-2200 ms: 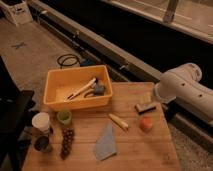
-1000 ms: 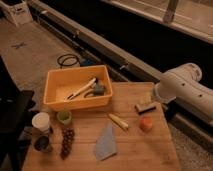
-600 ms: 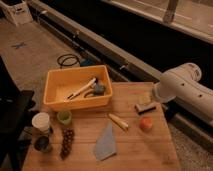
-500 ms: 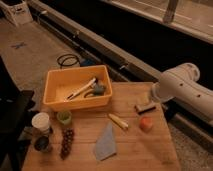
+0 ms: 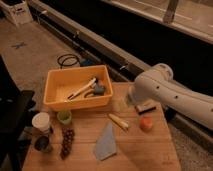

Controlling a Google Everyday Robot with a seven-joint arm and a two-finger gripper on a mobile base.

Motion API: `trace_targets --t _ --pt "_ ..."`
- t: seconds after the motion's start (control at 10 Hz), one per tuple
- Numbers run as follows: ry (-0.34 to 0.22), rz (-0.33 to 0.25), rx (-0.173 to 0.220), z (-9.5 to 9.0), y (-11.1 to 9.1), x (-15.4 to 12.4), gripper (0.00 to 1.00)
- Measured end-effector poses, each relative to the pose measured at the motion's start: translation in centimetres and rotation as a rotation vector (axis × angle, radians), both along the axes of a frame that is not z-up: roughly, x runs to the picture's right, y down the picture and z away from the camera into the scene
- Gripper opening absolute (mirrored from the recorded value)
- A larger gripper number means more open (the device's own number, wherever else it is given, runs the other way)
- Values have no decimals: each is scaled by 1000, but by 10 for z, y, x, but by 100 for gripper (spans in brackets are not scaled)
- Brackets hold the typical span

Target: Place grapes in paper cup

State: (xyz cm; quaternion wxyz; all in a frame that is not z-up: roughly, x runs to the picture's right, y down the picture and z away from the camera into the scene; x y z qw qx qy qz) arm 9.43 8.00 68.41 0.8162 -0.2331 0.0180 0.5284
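Camera view: my gripper (image 5: 144,107) sits at the right side of the table (image 5: 145,156), tucked under my white arm, just behind the long yellow item. Fingers spread wide, nothing btwn them.

Grapes (image 5: 67,142) lie at the front-left, the bunch's long axis running toward me, well apart from my gripper. Paper cup (image 5: 41,122) stands upright just left of and behind them. Green cup (image 5: 64,117) is right at the bunch's far end, and the dark metal cup (image 5: 42,144) is beside the bunch on the left. Task not started, I reckon.

Risks:
- Crowded corner: coming down w/ wide fingers could knock the green or metal cup, or tip the paper cup, which looks light.
- A pinch on one berry may let the bunch swing or slip.
- Crossing over, my arm could drag the grey cloth (image 5: 106,144).
- Three cups close together, so easy to drop into the wrong one.
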Motion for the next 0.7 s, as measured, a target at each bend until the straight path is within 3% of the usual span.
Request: trace_targets --t 0.1,0.3,0.4,0.7 --pt "-83 -49 -7 -11 6 -28 80" --pt "-193 -115 -10 -28 14 -59 80" --pt "-221 -130 -10 -32 16 -67 80" --pt "-224 -131 -10 -32 16 -68 80"
